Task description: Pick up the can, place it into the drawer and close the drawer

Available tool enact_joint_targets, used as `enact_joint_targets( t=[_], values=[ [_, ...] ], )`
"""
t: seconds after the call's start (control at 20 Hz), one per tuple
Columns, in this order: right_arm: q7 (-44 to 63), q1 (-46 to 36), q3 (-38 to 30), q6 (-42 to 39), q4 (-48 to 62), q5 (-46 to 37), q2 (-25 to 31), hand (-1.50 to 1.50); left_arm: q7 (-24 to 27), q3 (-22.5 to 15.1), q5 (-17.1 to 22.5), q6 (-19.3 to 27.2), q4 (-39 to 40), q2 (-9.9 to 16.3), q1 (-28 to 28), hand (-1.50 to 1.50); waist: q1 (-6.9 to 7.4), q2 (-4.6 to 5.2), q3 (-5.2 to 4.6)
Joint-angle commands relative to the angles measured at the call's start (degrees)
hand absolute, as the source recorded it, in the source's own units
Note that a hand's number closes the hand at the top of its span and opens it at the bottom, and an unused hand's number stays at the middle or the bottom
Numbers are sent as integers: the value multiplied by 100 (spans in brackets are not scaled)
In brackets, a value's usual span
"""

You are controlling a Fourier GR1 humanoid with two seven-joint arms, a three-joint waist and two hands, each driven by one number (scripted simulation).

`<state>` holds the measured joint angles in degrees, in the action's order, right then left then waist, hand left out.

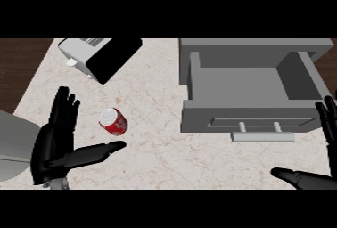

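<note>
A red can (pixel 113 121) with a silver top lies on the marble counter, left of centre. My left hand (pixel 56 140) is open just left of it, fingers straight and pointing away, thumb stretched out below the can without touching it. The grey drawer (pixel 248 116) stands pulled open at the right, its inside bare, with a pale bar handle (pixel 262 136) on its front. My right hand (pixel 324 147) shows at the right edge, open, fingers up beside the drawer's front corner and thumb low near the bottom edge.
A white and black toaster (pixel 99 55) sits at the back left of the counter. A grey rounded object (pixel 13 144) fills the left edge. Dark wood floor (pixel 20 62) lies beyond the counter's left edge.
</note>
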<state>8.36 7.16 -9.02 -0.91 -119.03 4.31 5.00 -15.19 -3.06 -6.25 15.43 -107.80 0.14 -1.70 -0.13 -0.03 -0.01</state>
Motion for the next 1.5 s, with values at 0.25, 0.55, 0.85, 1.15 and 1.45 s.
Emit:
enact_joint_targets(
  t=[0.25,0.55,0.85,1.15,1.45],
  values=[
    [115,421,128,-100,-584,-125,-162,-150,1184,-186,223,433,1607,-13,131,-150,-13,0,-1],
    [50,409,-32,-208,-528,-26,-168,-150,2207,-128,534,793,2762,-14,278,-150,-14,2,-1],
    [354,96,-107,-97,-477,-94,-141,-150,2630,425,789,397,3415,87,357,-150,2,3,-1],
    [453,482,-409,-349,-882,226,-119,-150,3495,627,1061,481,4804,-13,794,-150,-19,4,-2],
    [486,323,-571,-453,-832,273,-37,-150,3763,1254,1498,-100,5611,321,1313,-150,-26,10,-3]
  ],
)
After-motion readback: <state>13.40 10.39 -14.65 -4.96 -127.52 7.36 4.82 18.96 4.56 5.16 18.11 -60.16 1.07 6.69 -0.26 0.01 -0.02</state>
